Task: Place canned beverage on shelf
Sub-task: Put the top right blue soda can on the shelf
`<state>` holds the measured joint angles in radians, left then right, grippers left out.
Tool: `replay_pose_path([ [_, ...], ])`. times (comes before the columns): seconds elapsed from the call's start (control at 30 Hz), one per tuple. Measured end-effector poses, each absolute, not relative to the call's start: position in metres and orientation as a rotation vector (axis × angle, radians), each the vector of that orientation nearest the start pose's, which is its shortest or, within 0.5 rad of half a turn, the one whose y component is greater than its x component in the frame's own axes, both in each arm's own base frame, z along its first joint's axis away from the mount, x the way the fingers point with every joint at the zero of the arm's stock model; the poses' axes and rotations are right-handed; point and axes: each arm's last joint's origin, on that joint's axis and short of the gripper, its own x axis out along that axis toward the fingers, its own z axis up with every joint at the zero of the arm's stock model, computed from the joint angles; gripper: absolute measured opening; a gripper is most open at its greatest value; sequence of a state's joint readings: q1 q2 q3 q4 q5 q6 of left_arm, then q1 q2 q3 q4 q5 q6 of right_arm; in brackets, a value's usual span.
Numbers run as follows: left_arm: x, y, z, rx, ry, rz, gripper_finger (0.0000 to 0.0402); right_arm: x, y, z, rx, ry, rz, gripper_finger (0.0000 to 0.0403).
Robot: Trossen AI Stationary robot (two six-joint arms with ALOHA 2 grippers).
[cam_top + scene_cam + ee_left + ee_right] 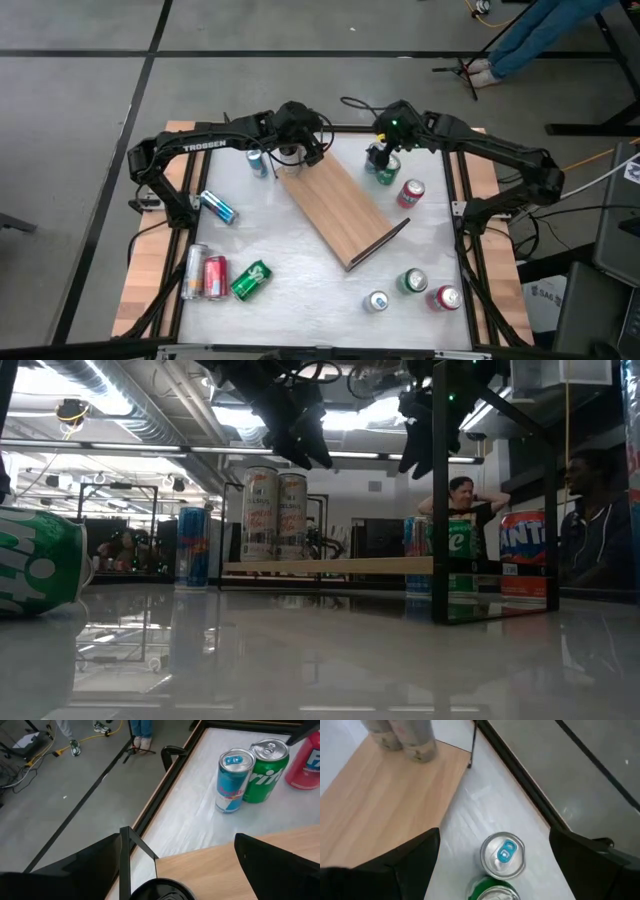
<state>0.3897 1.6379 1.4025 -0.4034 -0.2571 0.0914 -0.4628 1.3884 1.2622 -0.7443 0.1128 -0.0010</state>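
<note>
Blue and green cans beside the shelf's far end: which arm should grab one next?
Probably the right. Its open end effector hangs almost directly above the blue can and green can. The left end effector, also open, sits over the shelf by the two cans already placed.

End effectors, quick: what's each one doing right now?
Left end effector: open, holding nothing, above the long light-brown wooden shelf.
Right end effector: open, holding nothing, above the upright green can.
</note>
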Motion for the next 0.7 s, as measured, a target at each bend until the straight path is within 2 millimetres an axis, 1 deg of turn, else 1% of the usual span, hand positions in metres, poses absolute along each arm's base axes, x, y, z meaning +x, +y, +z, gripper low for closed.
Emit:
replay_pose_path([
  [0.13, 0.337, 0.146, 0.311, 0.042, 0.676, 0.594, 0.0378, 0.248, -0.137, 0.295, 0.210, 0.903, -0.586, 0.0364],
  [0.27, 0.336, 0.146, 0.311, 0.042, 0.676, 0.594, 0.0378, 0.248, -0.142, 0.277, 0.222, 0.867, -0.610, 0.0364],
  [0.53, 0.336, 0.146, 0.311, 0.041, 0.676, 0.594, 0.0378, 0.248, -0.141, 0.260, 0.236, 0.849, -0.620, 0.0364],
  [0.7, 0.336, 0.146, 0.311, 0.041, 0.676, 0.595, 0.0378, 0.245, -0.141, 0.249, 0.212, 0.860, -0.678, 0.0364],
])
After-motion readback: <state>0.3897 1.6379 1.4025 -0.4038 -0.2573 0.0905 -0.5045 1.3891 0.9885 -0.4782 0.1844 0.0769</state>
